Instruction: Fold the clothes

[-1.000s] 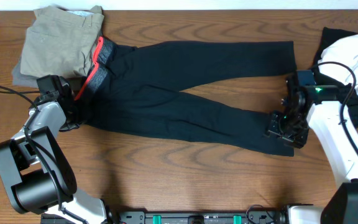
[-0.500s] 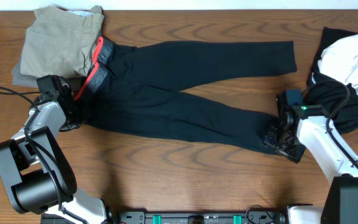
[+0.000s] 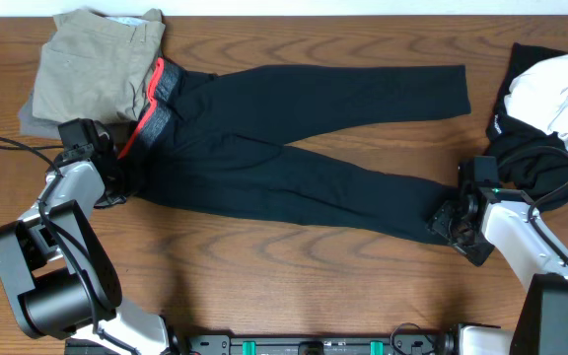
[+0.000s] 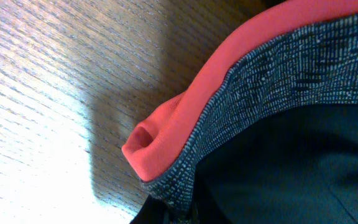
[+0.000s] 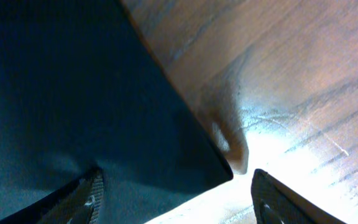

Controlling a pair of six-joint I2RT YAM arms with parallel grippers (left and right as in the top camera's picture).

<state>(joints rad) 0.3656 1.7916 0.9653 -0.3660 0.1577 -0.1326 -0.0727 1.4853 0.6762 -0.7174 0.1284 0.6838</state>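
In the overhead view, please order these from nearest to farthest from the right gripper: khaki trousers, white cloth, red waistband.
1. White cloth: far right edge, beyond the right gripper.
2. Red waistband: left side of the table.
3. Khaki trousers: far left corner.

Wood-grain table (image 3: 264, 286): black trousers (image 3: 294, 148) spread flat (red waistband (image 3: 146, 106) at left), folded khaki garment (image 3: 92, 64) far-left corner, black-and-white heap (image 3: 555, 94) right edge.

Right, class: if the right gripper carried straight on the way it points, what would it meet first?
The right gripper would probably meet the cuff corner of the long black trousers, between its open jaws, then the brown wooden table.
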